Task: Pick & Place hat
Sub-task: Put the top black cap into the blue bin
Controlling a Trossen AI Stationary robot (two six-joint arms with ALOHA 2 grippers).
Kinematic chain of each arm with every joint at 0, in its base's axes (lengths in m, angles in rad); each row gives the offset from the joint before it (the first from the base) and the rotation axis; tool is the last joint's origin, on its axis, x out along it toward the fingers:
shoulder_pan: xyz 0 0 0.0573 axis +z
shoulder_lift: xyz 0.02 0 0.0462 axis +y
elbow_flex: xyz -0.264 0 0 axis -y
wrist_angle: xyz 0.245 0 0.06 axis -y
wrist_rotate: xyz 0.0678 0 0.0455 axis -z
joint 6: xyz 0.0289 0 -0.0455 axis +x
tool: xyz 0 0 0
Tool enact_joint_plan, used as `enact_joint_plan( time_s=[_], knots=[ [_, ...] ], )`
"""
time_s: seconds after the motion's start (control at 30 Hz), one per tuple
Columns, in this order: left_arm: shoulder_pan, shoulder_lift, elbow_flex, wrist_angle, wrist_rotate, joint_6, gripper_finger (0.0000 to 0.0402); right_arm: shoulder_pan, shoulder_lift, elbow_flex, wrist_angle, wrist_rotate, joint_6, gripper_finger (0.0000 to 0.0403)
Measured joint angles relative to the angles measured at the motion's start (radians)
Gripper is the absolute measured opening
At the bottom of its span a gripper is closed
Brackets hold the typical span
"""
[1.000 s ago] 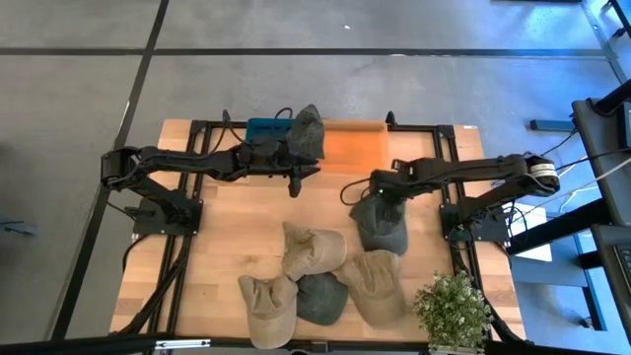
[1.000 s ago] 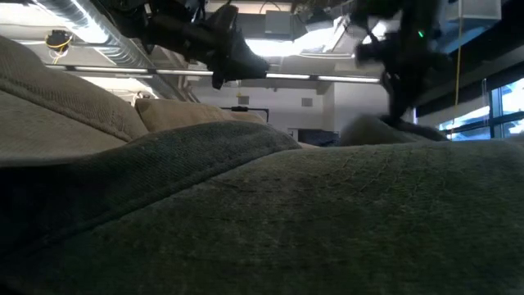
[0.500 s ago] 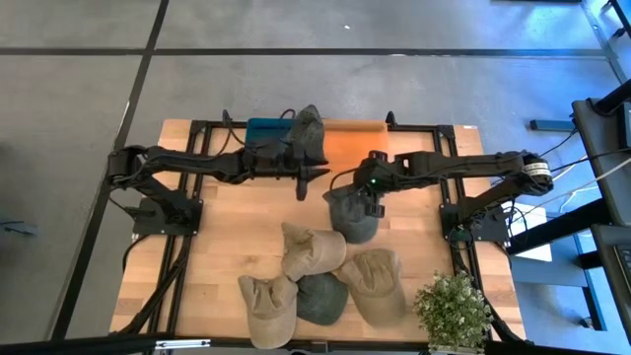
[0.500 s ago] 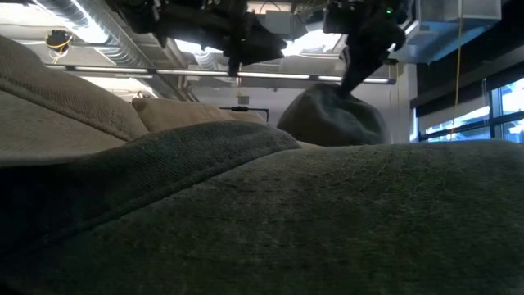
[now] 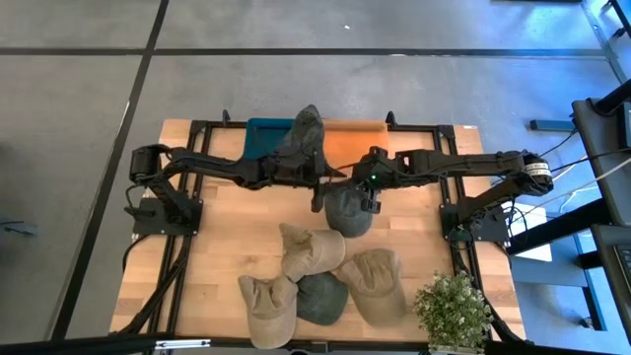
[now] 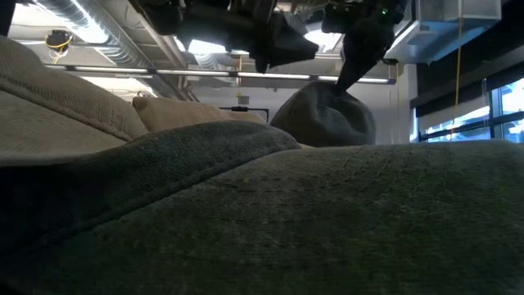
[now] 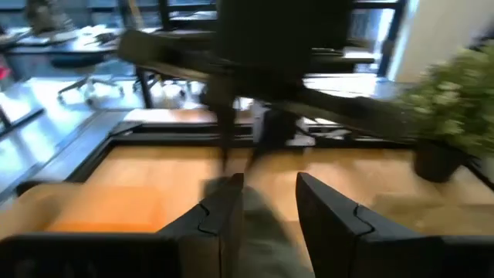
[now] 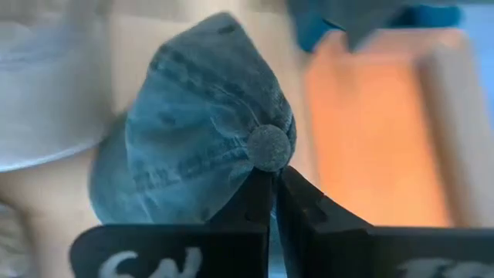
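My right claw (image 8: 273,179) was clamped tight on the crown of the grey cap (image 8: 201,131), pinching just under its button; the cap (image 5: 348,209) hung above mid-table, in front of the orange mat (image 5: 355,144). My left claw (image 7: 264,202) stood part open with nothing clearly between its fingers, reaching in beside that cap. Another dark cap (image 5: 303,134) lay behind my left arm, partly hidden. Tan caps (image 5: 311,250) sat heaped at the table's near edge. From table height, cloth (image 6: 246,221) blocked the lower half of the view.
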State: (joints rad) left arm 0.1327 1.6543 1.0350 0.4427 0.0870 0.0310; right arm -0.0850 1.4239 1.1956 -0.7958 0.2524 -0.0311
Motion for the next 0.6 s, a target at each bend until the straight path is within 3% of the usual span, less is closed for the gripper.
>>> enact_joint_plan(
  time_s=[0.1, 0.23, 0.37, 0.6],
  knots=[
    [-0.049, 0.0, 0.001, -0.004, -0.07, 0.024, 0.0115, -0.019, 0.0, 0.042, -0.031, 0.025, 0.002, 0.0009],
    [-0.101, 0.001, 0.001, -0.007, -0.306, 0.03, 0.0114, -0.022, 0.0, 0.097, -0.03, 0.018, 0.006, 0.0009],
    [-0.128, 0.006, 0.001, -0.011, -0.528, 0.036, 0.0112, -0.019, -0.001, 0.115, -0.005, -0.059, 0.008, 0.0009],
    [-0.126, 0.006, 0.001, -0.007, -0.533, 0.022, 0.0112, 0.001, -0.001, 0.106, 0.036, -0.115, 0.018, 0.0009]
  ],
)
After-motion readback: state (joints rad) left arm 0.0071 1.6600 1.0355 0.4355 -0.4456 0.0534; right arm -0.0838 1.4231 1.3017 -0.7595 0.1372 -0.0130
